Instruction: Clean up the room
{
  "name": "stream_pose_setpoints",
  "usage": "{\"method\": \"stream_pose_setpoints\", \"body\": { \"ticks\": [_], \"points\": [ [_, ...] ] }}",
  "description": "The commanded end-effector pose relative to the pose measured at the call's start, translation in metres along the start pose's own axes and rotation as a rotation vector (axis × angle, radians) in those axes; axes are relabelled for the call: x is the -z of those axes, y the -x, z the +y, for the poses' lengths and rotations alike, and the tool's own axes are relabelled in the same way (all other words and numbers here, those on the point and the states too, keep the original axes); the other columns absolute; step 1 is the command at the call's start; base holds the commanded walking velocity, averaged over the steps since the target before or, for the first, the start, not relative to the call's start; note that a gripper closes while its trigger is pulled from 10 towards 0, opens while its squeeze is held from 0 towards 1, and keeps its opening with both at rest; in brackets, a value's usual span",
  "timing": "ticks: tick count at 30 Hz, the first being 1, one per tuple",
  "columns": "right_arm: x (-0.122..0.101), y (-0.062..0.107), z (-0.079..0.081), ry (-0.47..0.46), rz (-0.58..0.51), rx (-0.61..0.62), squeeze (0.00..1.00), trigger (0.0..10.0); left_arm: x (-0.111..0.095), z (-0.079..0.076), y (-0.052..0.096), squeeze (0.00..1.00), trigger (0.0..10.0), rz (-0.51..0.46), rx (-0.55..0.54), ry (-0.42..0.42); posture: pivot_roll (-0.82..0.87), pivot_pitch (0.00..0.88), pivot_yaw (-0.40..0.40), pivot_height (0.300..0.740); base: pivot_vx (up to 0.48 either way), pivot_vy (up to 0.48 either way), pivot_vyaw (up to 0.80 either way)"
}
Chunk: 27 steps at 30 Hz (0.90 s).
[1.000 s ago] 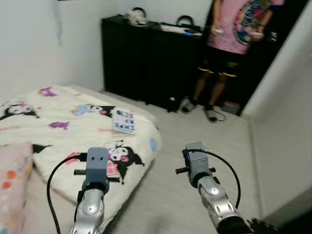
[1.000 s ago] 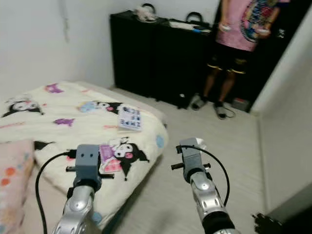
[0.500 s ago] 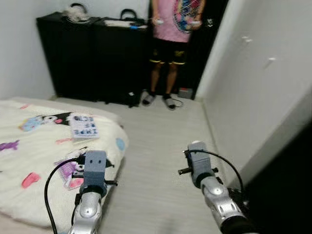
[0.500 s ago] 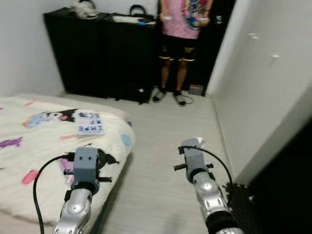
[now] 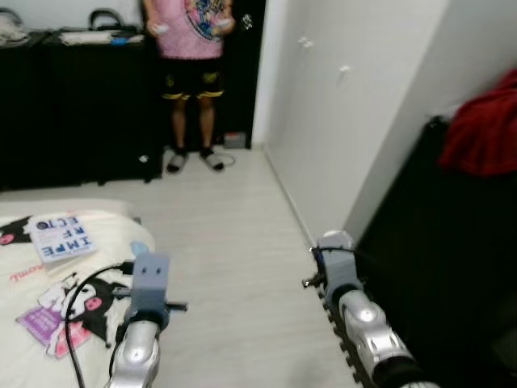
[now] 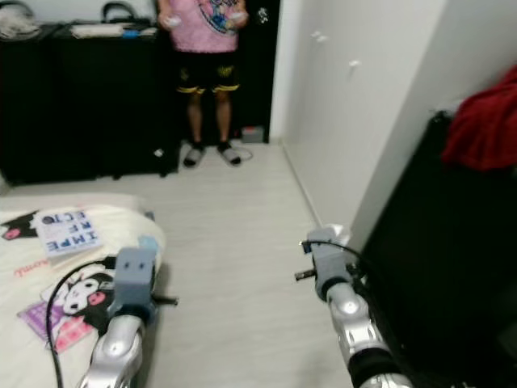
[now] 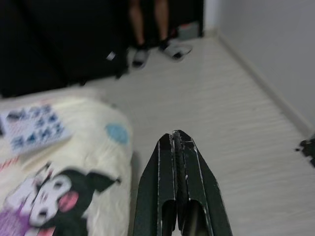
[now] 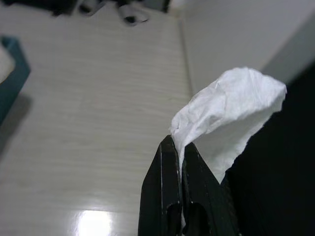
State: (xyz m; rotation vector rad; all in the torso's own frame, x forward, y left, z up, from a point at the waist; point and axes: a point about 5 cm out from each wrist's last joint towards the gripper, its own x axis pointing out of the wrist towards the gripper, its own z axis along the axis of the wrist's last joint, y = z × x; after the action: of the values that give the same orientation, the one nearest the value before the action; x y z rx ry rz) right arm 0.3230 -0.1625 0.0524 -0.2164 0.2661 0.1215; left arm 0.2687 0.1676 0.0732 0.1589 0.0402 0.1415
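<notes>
Right gripper clamped on one white tissue, which sticks out past the fingertips, held over the pale floor. Left gripper closed, empty, beside the bed. One book on bed. One person standing.

The head's stereo pair looks forward and down across the pale wood-plank floor (both eyes share it). Each wrist camera looks closely along its own black fingers; the left one shares the cream cartoon-print bedspread.

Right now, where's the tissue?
The tissue is pinched in the right end effector, held over the pale floor on the robot's right, beside the white wall and the dark furniture.
</notes>
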Motion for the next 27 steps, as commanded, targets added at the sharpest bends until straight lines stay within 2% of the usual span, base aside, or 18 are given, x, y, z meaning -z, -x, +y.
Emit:
{"method": "stream_pose_setpoints", "body": {
  "ticks": [1, 10, 27],
  "points": [
    [0.007, 0.002, 0.005, -0.028, 0.015, -0.001, 0.0, 10.0, 0.004, 0.005, 0.001, 0.0, 10.0, 0.022, 0.001, -0.022, 0.07, 0.045, -0.032, 0.74, 0.0, 0.0, -0.8],
    [0.011, 0.004, 0.016, -0.074, 0.016, 0.016, 0.0, 10.0, 0.001, 0.009, -0.002, 0.0, 10.0, 0.017, 0.03, -0.049, 0.08, 0.052, 0.014, 0.74, 0.0, 0.0, -0.8],
    [0.015, 0.006, 0.021, -0.098, 0.022, 0.035, 0.0, 10.0, 0.0, 0.011, -0.005, 0.0, 10.0, 0.02, 0.058, -0.07, 0.09, 0.055, 0.055, 0.74, 0.0, 0.0, -0.8]
  ]
}}
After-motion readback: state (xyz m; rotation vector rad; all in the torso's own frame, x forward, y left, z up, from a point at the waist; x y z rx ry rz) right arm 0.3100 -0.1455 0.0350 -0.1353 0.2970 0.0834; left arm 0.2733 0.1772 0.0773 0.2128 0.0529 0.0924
